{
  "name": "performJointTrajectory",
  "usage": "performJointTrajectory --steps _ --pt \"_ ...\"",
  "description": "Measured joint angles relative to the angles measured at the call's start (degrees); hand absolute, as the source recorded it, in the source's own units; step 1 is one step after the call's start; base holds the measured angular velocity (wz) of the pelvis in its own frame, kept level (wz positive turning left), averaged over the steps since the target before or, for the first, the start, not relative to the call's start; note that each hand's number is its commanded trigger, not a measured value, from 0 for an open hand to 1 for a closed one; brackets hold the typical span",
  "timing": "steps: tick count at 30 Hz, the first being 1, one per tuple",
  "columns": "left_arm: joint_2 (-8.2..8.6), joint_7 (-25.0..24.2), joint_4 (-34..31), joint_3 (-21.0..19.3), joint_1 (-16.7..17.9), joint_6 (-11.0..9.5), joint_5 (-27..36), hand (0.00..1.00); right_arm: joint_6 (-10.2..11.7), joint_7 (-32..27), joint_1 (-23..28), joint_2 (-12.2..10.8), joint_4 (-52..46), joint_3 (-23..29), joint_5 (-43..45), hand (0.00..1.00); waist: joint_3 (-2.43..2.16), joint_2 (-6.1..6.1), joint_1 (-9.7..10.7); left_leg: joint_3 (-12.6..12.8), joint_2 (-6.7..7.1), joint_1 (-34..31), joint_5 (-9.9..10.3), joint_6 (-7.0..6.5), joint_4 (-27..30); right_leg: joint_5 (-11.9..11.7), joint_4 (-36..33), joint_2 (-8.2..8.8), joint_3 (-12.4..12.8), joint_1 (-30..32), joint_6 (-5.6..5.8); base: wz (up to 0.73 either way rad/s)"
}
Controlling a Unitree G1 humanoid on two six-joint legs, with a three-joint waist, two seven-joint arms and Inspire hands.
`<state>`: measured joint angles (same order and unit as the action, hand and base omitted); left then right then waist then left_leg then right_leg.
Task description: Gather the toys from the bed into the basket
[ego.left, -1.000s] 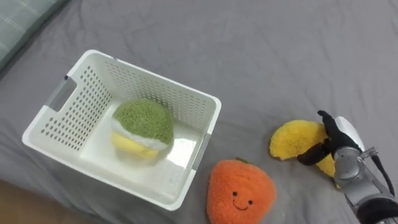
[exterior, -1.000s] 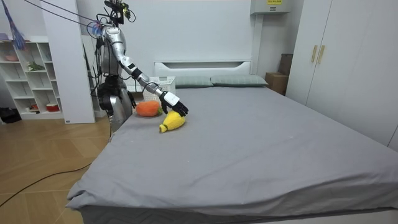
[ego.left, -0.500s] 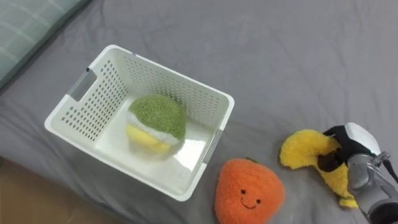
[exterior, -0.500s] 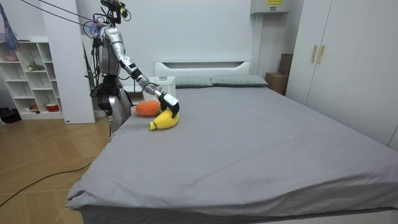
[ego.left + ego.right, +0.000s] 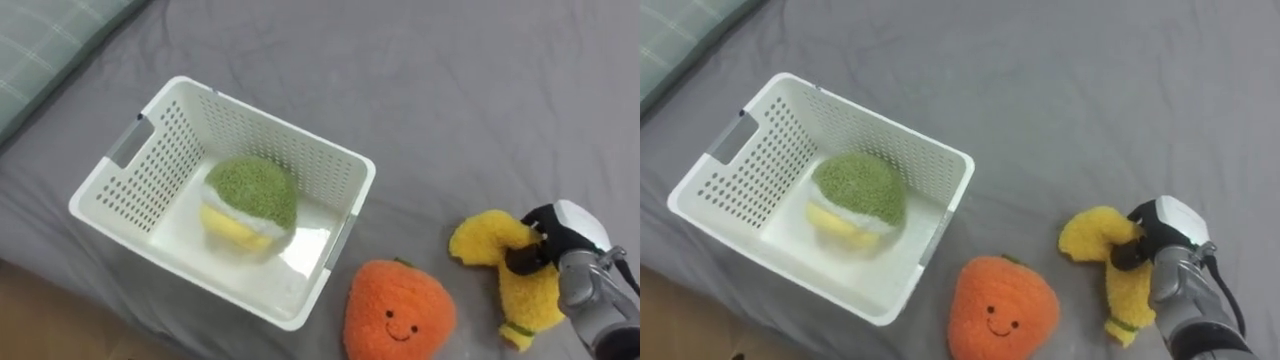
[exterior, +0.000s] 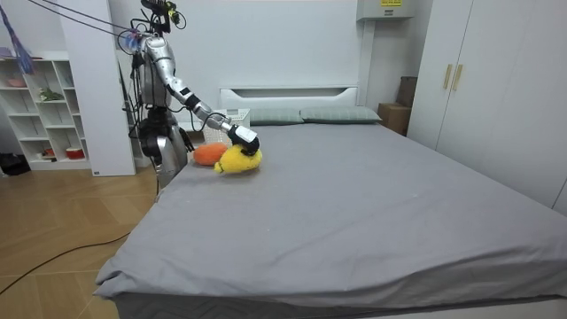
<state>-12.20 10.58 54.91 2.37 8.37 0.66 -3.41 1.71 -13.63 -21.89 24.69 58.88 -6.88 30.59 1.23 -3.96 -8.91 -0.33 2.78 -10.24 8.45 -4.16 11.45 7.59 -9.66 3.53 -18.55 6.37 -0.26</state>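
Note:
My right hand [image 5: 562,243] [image 5: 1162,240] has its fingers curled round a yellow plush banana [image 5: 507,272] [image 5: 1110,262] and holds it on the grey bed at the lower right. An orange plush toy with a smiling face [image 5: 398,312] [image 5: 1000,310] lies on the bed to the banana's left. A white perforated basket [image 5: 130,172] [image 5: 728,162] sits at the left with a green and yellow plush toy [image 5: 250,202] [image 5: 855,195] inside it. In the room view I stand at the bed's corner, my right hand [image 6: 245,136] holding the banana [image 6: 237,160] beside the orange toy [image 6: 209,154].
A pale checked pillow [image 5: 45,45] lies at the upper left. The bed's near edge and wooden floor [image 5: 60,320] show at the lower left. The room view has a white shelf unit [image 6: 44,106] on its left and wardrobes [image 6: 496,89] on its right.
My right hand's fingers have closed round the yellow banana. The eye views have shifted a little.

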Motion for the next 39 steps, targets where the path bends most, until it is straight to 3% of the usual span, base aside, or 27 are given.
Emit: performJointTrajectory --steps 6,7,12,25,29,32,39 --pt "-0.04 0.0 0.1 -1.0 1.0 -0.4 0.6 0.0 0.1 0.1 3.7 0.0 -11.4 1.4 1.4 1.0 -0.76 -1.2 2.4 0.3 -0.04 2.7 0.0 0.0 -0.4 0.0 0.1 -0.41 1.0 -2.3 0.0 -0.07" --pt "-0.06 0.0 -0.1 -1.2 1.4 -0.5 0.4 0.0 -0.1 0.1 4.3 0.0 -13.2 1.5 1.5 1.0 -1.11 -1.58 2.6 0.8 -0.09 3.5 0.0 -0.02 -0.8 0.0 0.0 -0.43 1.3 -2.6 0.0 -0.18" --pt "-0.06 0.0 -0.2 -2.3 3.0 -0.7 -0.1 0.0 -0.4 0.8 8.0 0.3 -25.6 2.5 2.3 1.0 -1.24 -1.68 3.2 2.0 -0.21 6.6 0.0 -0.03 -1.8 0.0 0.0 -0.57 2.7 -4.8 -0.01 -0.16" --pt "0.2 1.9 -0.4 -4.9 3.7 -0.7 -1.3 0.0 -0.7 4.7 10.1 0.2 -46.4 3.8 1.7 1.0 -0.77 -0.94 4.1 3.7 -0.35 10.5 0.0 -0.09 -3.3 0.0 0.0 -1.03 5.8 -7.0 0.02 -0.09" --pt "1.98 2.5 -0.6 -6.2 3.2 -0.7 -3.7 0.0 -1.0 7.6 11.3 0.1 -56.9 3.9 2.5 1.0 -0.64 -0.66 4.1 3.9 -0.39 10.9 0.0 -0.07 -3.8 0.0 0.1 -1.11 5.9 -7.2 0.06 -0.01" --pt "3.27 2.5 -0.6 -6.5 2.9 -0.7 -5.2 0.0 -1.1 10.0 11.4 -0.3 -62.5 4.0 2.2 1.0 -0.67 -0.7 3.9 4.2 -0.44 11.0 0.0 -0.08 -3.8 0.0 0.1 -1.12 5.9 -7.3 0.06 0.0" --pt "3.35 2.4 1.2 -6.7 1.7 -0.7 -6.4 0.0 -1.9 14.3 11.3 -2.7 -67.7 3.5 0.8 1.0 -0.7 -0.79 2.1 4.2 -0.57 11.8 0.0 -0.06 -4.0 0.0 0.1 -1.22 6.0 -7.9 0.06 -0.01"
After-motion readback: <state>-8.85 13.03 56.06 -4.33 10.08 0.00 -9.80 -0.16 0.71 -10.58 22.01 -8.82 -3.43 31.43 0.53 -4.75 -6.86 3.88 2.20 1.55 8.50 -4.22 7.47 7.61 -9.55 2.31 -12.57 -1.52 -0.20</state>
